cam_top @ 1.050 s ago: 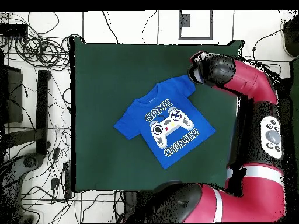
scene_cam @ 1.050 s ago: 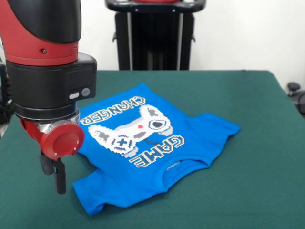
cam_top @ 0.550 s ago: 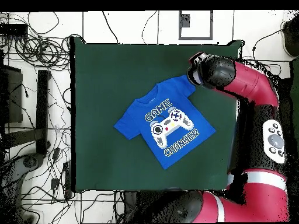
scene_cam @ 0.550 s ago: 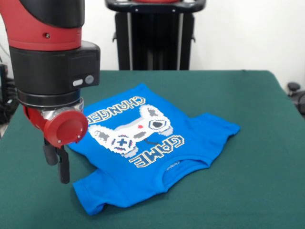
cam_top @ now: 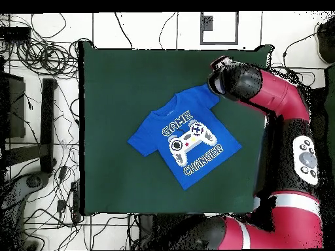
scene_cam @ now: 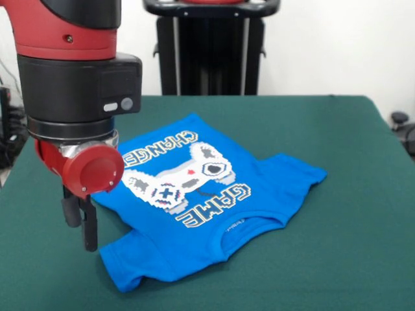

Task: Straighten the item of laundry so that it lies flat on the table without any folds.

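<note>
Shirt (scene_cam: 214, 201): lay flat on green worktop (scene_cam: 337, 142) — frame centre.
Gripper (scene_cam: 81, 223): lower left, beside sleeve — fingers wide open.

A black stand (scene_cam: 211, 48) with upright bars rises behind the far edge, against a plain white wall (scene_cam: 337, 45). At the right edge of the front view a small dark round knob (scene_cam: 400, 119) sits above another dark object, partly cut off.

From above, the floor (cam_top: 157, 29) is pale with thin dark lines crossing it. A tangle of black cables (cam_top: 39, 62) spreads over the floor along one long side, running from one corner to the other. A long black bar (cam_top: 47, 124) lies among them, with small dark plugs (cam_top: 62, 173) near it. A grey square outline (cam_top: 219, 27) with a dark patch in its corner marks the floor beyond the top edge.
</note>
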You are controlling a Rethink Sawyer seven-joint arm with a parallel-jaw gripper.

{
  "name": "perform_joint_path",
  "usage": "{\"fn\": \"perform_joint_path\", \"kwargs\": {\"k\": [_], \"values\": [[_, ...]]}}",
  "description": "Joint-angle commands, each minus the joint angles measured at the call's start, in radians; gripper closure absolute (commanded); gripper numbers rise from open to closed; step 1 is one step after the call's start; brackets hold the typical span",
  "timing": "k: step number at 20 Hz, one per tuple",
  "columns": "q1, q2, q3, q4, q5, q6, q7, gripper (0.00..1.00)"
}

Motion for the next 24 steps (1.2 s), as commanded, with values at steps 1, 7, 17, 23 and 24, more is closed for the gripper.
{"fn": "perform_joint_path", "kwargs": {"k": [1, 7, 17, 23, 24], "values": [[0.061, 0.065, 0.079, 0.144, 0.033, -0.087, 0.126, 0.0], [0.057, 0.08, 0.1, 0.156, 0.051, -0.12, 0.125, 0.0], [0.06, 0.077, 0.113, 0.19, 0.086, -0.157, 0.125, 0.0], [0.075, 0.074, 0.108, 0.202, 0.108, -0.166, 0.138, 0.0], [0.079, 0.074, 0.105, 0.203, 0.112, -0.167, 0.143, 0.0]]}}
